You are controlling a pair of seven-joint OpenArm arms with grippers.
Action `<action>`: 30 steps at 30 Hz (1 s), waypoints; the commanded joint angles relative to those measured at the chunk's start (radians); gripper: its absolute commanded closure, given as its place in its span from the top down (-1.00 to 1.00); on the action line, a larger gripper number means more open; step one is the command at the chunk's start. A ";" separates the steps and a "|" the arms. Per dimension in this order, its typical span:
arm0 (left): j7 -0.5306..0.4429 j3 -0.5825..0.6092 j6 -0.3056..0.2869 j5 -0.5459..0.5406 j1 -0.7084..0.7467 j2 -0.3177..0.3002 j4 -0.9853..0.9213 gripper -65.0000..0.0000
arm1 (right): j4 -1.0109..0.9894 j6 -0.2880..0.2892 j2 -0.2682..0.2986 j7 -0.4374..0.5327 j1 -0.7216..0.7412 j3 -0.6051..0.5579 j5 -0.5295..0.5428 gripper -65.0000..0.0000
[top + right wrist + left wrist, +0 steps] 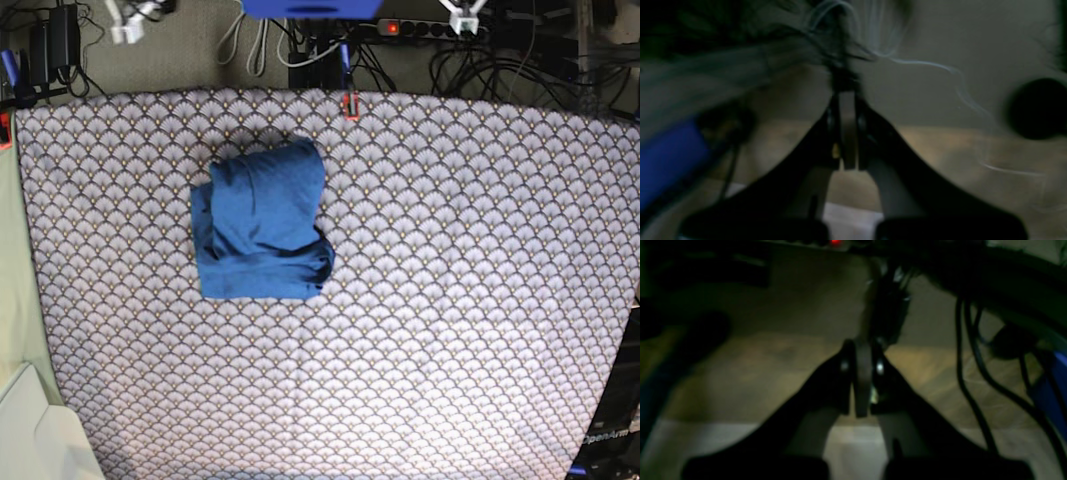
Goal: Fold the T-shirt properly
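The T-shirt (262, 222) is a royal-blue bundle, folded over itself, lying left of centre on the patterned table cover (460, 300) in the base view. No gripper touches it. In the dark, blurred left wrist view my left gripper (862, 353) is shut, its pads pressed together with nothing between them, over floor and cables. My right gripper (847, 106) is shut too and holds nothing. In the base view only small white arm parts (466, 15) (128, 22) show, at the top edge beyond the table.
Behind the table's far edge lie a power strip with a red light (398, 27) and tangled cables (500, 60). A blue block (310, 6) sits at top centre. A small red clip (350, 105) stands on the far edge. A white object (30, 435) is at the bottom left.
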 commanded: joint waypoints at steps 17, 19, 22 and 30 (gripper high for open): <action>-0.310 0.067 0.402 0.089 -0.447 -0.056 -0.750 -0.99 | -0.622 -0.746 -0.068 0.474 0.331 0.002 -0.551 -1.00; -0.310 0.076 0.445 0.089 -0.450 -0.056 -0.738 -0.99 | -0.619 -0.818 -0.068 0.462 0.335 0.002 -0.608 -1.00; -0.310 0.075 0.455 0.091 -0.480 -0.054 -0.743 -0.99 | -0.620 -0.832 -0.056 0.439 0.349 0.001 -0.617 -1.00; -0.310 0.078 0.455 0.097 -0.488 -0.031 -0.743 -0.99 | -0.622 -0.832 -0.043 0.428 0.348 0.001 -0.617 -1.00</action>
